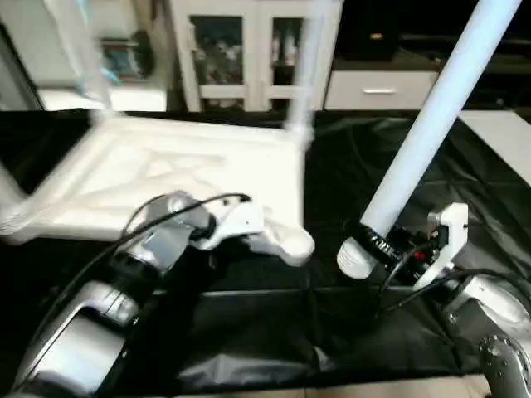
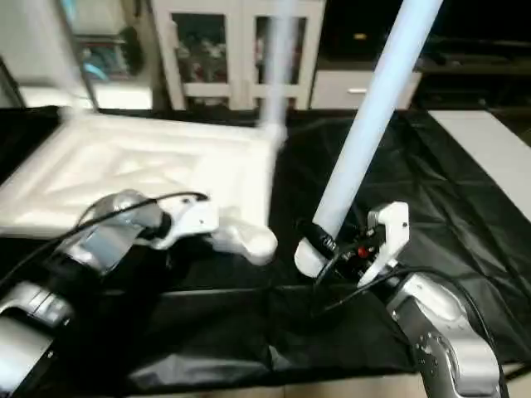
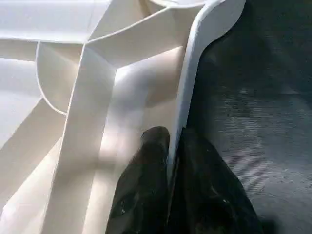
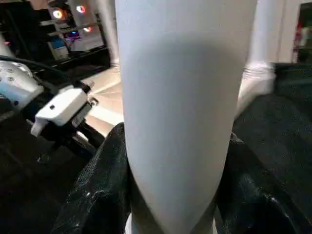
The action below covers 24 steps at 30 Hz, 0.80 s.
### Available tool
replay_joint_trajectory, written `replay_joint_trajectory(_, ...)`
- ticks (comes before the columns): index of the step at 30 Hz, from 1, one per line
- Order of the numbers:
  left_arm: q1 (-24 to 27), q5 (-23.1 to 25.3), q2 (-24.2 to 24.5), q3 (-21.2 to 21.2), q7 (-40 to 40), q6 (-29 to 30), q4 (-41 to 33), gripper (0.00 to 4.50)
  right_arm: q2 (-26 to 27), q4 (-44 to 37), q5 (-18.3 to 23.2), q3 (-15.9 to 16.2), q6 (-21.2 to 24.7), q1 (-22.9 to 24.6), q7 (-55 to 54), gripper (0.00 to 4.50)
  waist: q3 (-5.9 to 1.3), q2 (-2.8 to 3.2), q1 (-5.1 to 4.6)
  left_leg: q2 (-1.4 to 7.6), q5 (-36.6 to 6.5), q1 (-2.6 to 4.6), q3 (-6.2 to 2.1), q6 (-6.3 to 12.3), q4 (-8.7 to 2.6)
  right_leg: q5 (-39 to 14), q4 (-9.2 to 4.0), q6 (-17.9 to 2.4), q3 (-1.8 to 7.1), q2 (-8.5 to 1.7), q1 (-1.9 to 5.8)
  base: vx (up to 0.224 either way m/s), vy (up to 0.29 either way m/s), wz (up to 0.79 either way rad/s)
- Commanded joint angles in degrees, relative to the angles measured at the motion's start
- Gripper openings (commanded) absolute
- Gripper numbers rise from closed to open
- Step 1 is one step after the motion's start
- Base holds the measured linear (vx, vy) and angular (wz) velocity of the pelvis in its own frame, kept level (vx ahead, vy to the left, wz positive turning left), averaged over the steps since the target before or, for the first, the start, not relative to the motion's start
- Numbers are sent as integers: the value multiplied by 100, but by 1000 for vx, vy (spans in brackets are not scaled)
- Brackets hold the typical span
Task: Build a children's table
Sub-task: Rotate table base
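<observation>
A black, wrinkled sheet (image 1: 465, 191) covers the bench, with white cabinets (image 1: 249, 50) along the frame's top (glass doors). The upturned tabletop (image 1: 166, 178) lies centre-left, its rim pinched by the left end effector (image 3: 173, 146). At lower right, the right end effector (image 2: 348, 249) clamps a white leg (image 1: 431, 116) slanting to the upper right.

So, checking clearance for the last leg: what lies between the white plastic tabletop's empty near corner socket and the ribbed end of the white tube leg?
Only bare black sheet between socket and leg end, seen in both eye views.

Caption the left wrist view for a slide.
Left gripper pinches the upturned tabletop's rim, one finger inside the ribbed underside, one outside over black sheeting.
</observation>
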Motion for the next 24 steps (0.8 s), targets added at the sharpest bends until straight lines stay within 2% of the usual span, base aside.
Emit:
replay_joint_trajectory(1,372,193,79,207,463,744,156,27,-62,24,-12,-37,-49,-137,52,188,-188,-112,93,338,-1573,-89,-198,190,-428,-2477,-623,-650,289,-513,209,0,0,0)
replay_joint_trajectory(3,519,135,-4,264,464,954,-162,27,-66,35,-13,-37,-45,-155,54,188,-183,-116,96,334,-1607,-63,-183,216,-416,-2508,-644,-675,300,-510,182,0,0,0)
replay_joint_trajectory(5,652,96,-47,248,489,1000,-388,27,-65,34,-15,-31,-42,-162,50,188,-192,-96,118,356,-1531,-31,-166,254,-411,-2262,-634,-776,316,-496,152,0,0,0)
replay_joint_trajectory(8,958,-239,-101,119,175,422,-863,21,-47,31,-15,-20,-28,-170,29,188,-210,-107,149,369,-1338,-51,-152,321,-407,-1661,-574,-923,326,-478,174,0,0,0)
replay_joint_trajectory(9,1148,-504,-76,-22,-153,4,-1188,18,-16,24,2,-22,4,-194,-20,188,-218,-118,160,376,-1290,-52,-154,336,-406,-1573,-561,-954,325,-487,186,0,0,0)
replay_joint_trajectory(10,1148,-504,-76,-22,-153,4,-1188,18,-16,24,2,-22,4,-194,-20,188,-220,-107,190,387,-1269,-54,-166,349,-407,-1539,-558,-984,328,-514,191,0,0,0)
replay_joint_trajectory(12,1378,-723,8,-242,-459,-507,-1573,8,41,-11,69,-30,95,-261,-105,188,-241,-96,219,379,-1077,-32,-123,380,-380,-1171,-515,-1047,336,-475,170,26,-5,2)
replay_joint_trajectory(13,1491,-778,45,-327,-577,-596,-1751,8,72,-42,145,-33,192,-318,-152,188,-262,-110,246,389,-882,-17,-114,419,-362,-824,-470,-1106,340,-465,177,63,-5,5)
replay_joint_trajectory(14,1655,-679,68,-409,-535,-408,-1961,4,106,-116,303,12,401,-421,-173,188,-281,-85,267,406,-576,-7,-113,480,-348,-304,-390,-1233,337,-453,191,63,-5,5)
replay_joint_trajectory(16,1705,-610,83,-442,-504,-322,-2024,1,98,-147,363,47,475,-455,-135,188,-295,-77,338,401,-256,40,-88,594,-300,279,-326,-1365,334,-429,176,31,0,2)
replay_joint_trajectory(17,1720,-595,70,-445,-477,-299,-2025,1,70,-165,409,99,528,-485,-43,188,-283,-82,369,388,-239,62,-58,638,-290,396,-320,-1417,342,-420,161,0,0,0)
replay_joint_trajectory(18,1744,-606,45,-432,-454,-289,-2030,1,40,-167,432,149,570,-525,35,188,-266,-100,375,383,-259,49,-50,653,-293,374,-326,-1416,347,-420,167,0,0,0)
replay_joint_trajectory(19,1769,-621,19,-413,-430,-263,-2040,1,15,-168,476,188,626,-564,110,188,-258,-108,383,383,-313,5,-65,634,-307,247,-325,-1383,346,-442,217,0,0,0)
replay_joint_trajectory(20,1805,-631,15,-408,-404,-270,-2068,1,-4,-170,596,215,738,-610,212,188,-247,-112,378,384,-406,-6,-78,592,-323,40,-344,-1315,341,-450,233,0,0,0)
replay_joint_trajectory(21,1842,-655,24,-412,-412,-274,-2115,1,-23,-160,665,233,815,-651,278,188,-242,-108,380,386,-476,-6,-81,558,-329,-97,-360,-1278,338,-452,228,0,0,0)
replay_joint_trajectory(22,1876,-684,26,-417,-430,-258,-2166,1,-51,-142,726,252,901,-702,341,188,-227,-136,368,387,-601,-7,-87,485,-347,-337,-377,-1209,340,-458,236,0,0,0)
replay_joint_trajectory(23,1895,-714,28,-424,-443,-257,-2204,1,-84,-116,736,275,953,-749,384,188,-212,-136,359,391,-708,2,-86,419,-357,-565,-405,-1149,344,-458,222,0,0,0)
replay_joint_trajectory(24,1898,-707,17,-430,-410,-271,-2226,1,-146,-66,656,349,958,-808,464,188,-196,-172,347,385,-732,-5,-77,402,-358,-646,-424,-1110,348,-455,213,0,0,0)
